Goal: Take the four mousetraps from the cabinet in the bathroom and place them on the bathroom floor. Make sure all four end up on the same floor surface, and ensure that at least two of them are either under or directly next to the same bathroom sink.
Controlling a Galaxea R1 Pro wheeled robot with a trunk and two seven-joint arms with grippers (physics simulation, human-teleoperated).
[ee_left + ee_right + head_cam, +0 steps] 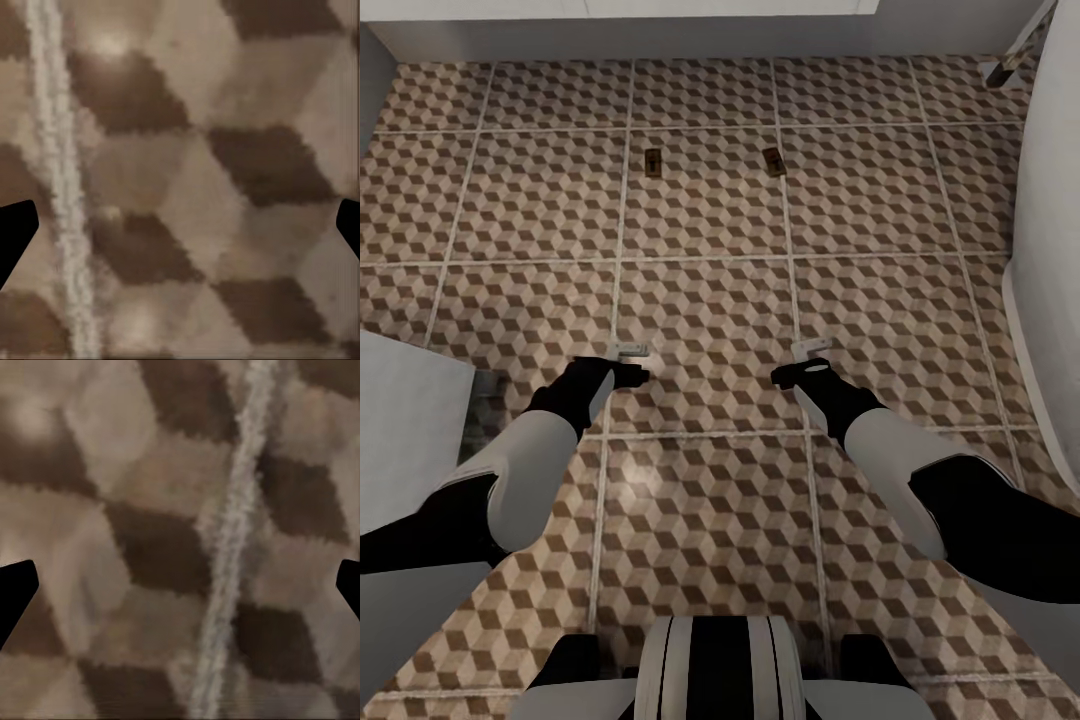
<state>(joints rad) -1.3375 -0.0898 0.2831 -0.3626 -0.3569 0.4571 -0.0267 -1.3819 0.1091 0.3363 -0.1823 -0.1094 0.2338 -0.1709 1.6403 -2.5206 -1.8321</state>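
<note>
Two mousetraps (653, 161) (773, 161) lie on the bathroom floor (710, 300), well ahead of the released, empty left hand (630, 349) and right hand (810, 347). Their distance from the sink is apparently unverifiable; driving forward risks scattering them.

Two mousetraps lie flat on cube-patterned bathroom floor (710, 240), at 12 o'clock: one (653, 161) left, other (773, 161) right, well apart.

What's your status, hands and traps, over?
Left hand open, empty; right hand open, empty. Two mousetraps flat on bathroom floor, ahead of both hands. Nothing between hands and traps.
</note>
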